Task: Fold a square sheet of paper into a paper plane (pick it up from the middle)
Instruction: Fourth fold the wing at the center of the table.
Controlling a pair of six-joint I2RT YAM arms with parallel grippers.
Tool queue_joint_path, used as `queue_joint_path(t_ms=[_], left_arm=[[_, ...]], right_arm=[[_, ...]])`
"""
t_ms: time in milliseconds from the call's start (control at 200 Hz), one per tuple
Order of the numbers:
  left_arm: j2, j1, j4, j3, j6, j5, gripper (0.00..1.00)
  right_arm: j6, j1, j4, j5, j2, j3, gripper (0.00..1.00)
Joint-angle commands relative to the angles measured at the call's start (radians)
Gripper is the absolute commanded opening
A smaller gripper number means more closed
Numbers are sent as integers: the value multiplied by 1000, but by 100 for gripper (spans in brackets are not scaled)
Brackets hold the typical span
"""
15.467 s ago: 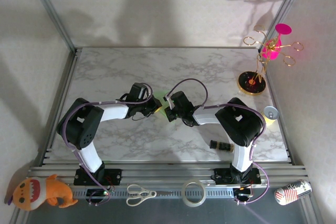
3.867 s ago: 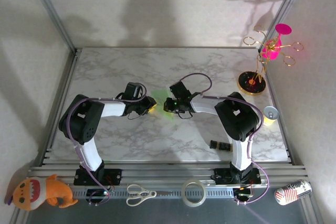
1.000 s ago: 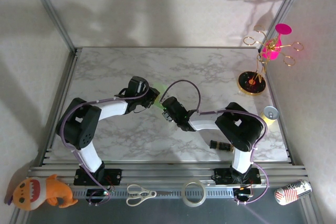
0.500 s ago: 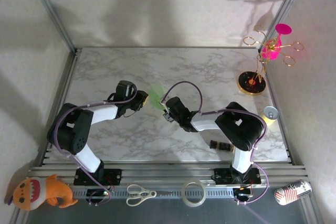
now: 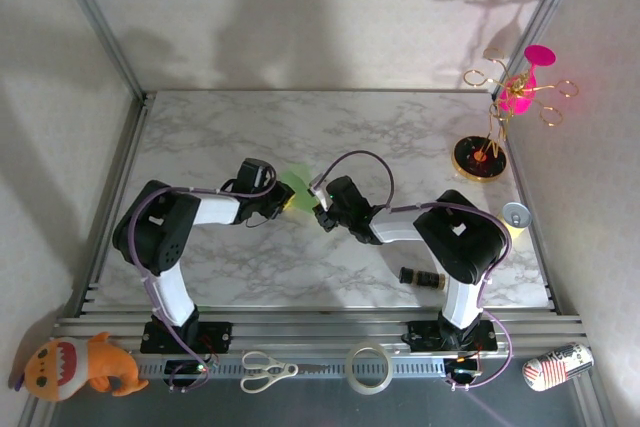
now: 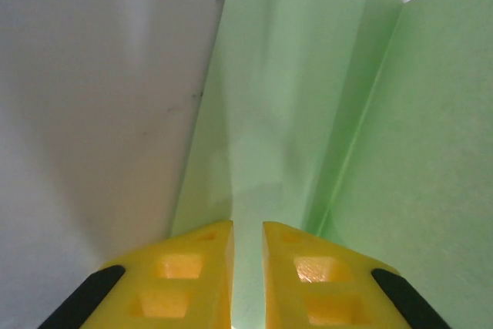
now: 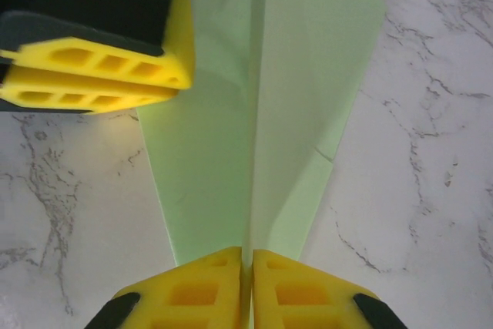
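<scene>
The paper plane (image 5: 296, 180) is light green paper folded into a narrow pointed shape with a raised centre crease, held just above the marble table (image 5: 400, 127) between the two arms. In the right wrist view, the paper plane (image 7: 277, 90) runs away from my right gripper (image 7: 247, 263), which is shut on its centre fold. My left gripper (image 7: 183, 75) is over the paper's left side there. The left wrist view has my left gripper (image 6: 247, 240) nearly closed, with the paper plane (image 6: 293, 113) beyond the slit. From above, the left gripper (image 5: 287, 199) and right gripper (image 5: 322, 209) meet at the paper.
A gold stand with a pink flower (image 5: 480, 157) and a can (image 5: 515, 215) stand at the right. A small dark bottle (image 5: 423, 277) lies by the right arm. Scissors (image 5: 265, 370), a tape roll (image 5: 368, 367), a plush toy (image 5: 75, 367) and another can (image 5: 557, 365) lie on the front rail.
The left gripper, drawn back to the left half a second ago, has come back right to the paper. The right gripper has risen slightly and closed tighter on the fold.
</scene>
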Motion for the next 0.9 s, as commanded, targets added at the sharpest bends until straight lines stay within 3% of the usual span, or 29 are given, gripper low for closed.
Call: queue_joint_path(t_ms=[0,671,896], left_arm=[[24,-11,14,32,18,16,17],[33,-13,-52,26,66,-3,17],[27,-13,-106,58,144,-10,22]], right_arm=[[18,-13,13,-72,29,2,12],[109,-92,-47,-299,78,56,11],[103,-93,-64,-299,64,66,15]])
